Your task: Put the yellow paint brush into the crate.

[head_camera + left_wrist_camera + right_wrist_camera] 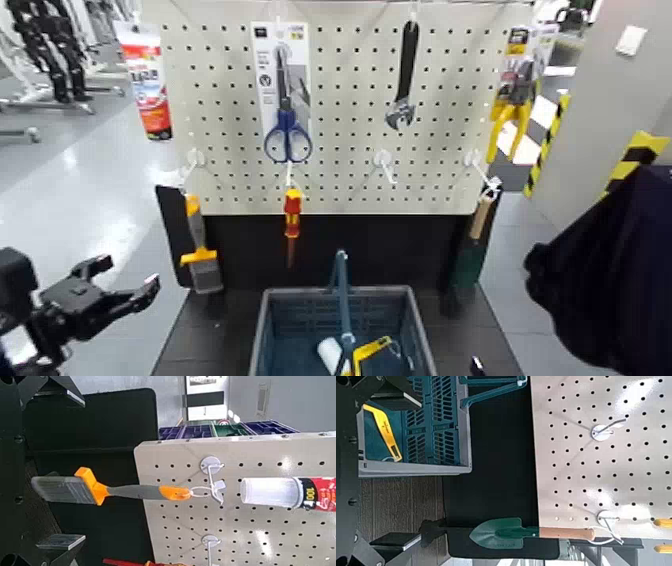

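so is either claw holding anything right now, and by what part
Nothing is held. The left claw is open and empty, short of the yellow paint brush, which hangs from its pegboard hook. The right claw holds nothing either.

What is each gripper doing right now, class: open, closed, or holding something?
Left gripper: open, holding nothing, short of the yellow paint brush hanging on the pegboard.
Right gripper: fingers barely in view; open, holding nothing.

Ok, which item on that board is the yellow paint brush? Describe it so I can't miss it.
Find the white pegboard. On its lower-left hook, left of the red-and-yellow screwdriver, hangs the yellow paint brush, bristles down. Its wide flat grey bristle head sets it apart from the slim screwdriver.
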